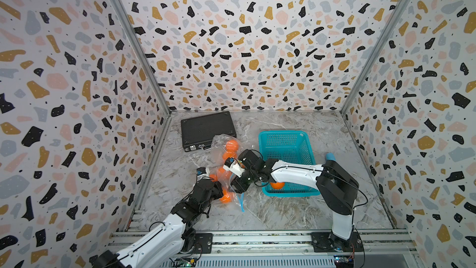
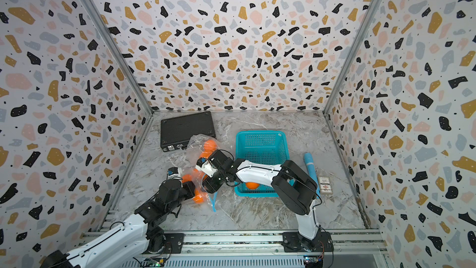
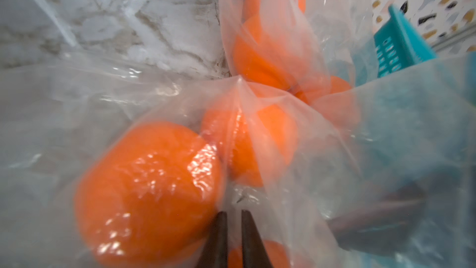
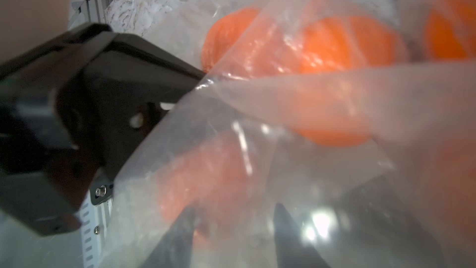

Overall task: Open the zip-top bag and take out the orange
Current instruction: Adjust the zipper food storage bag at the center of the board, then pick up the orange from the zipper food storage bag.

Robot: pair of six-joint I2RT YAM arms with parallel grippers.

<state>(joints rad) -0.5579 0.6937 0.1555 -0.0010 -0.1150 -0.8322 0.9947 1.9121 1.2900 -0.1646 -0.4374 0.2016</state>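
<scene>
The clear zip-top bag [image 1: 218, 142] lies crumpled mid-table with several oranges inside; one orange [image 1: 232, 145] shows at its far end and another [image 1: 226, 198] at its near end. The bag's blue zip strip [image 1: 241, 203] hangs at the near edge. My left gripper [image 3: 234, 213] is pressed against the bag's near left side, jaws a narrow gap apart, with film and a large orange [image 3: 149, 192] just ahead. My right gripper [image 4: 235, 208] is open. Its fingers show through the film, with a blurred orange [image 4: 206, 174] ahead of them. In a top view it [image 1: 235, 188] reaches in from the right.
A teal basket [image 1: 280, 133] stands right of the bag with one orange [image 1: 277, 185] in it. A black case [image 1: 206, 130] lies at the back left, touching the bag. A blue tube [image 2: 310, 168] and a small card [image 2: 325, 184] lie right of the basket. Patterned walls enclose three sides.
</scene>
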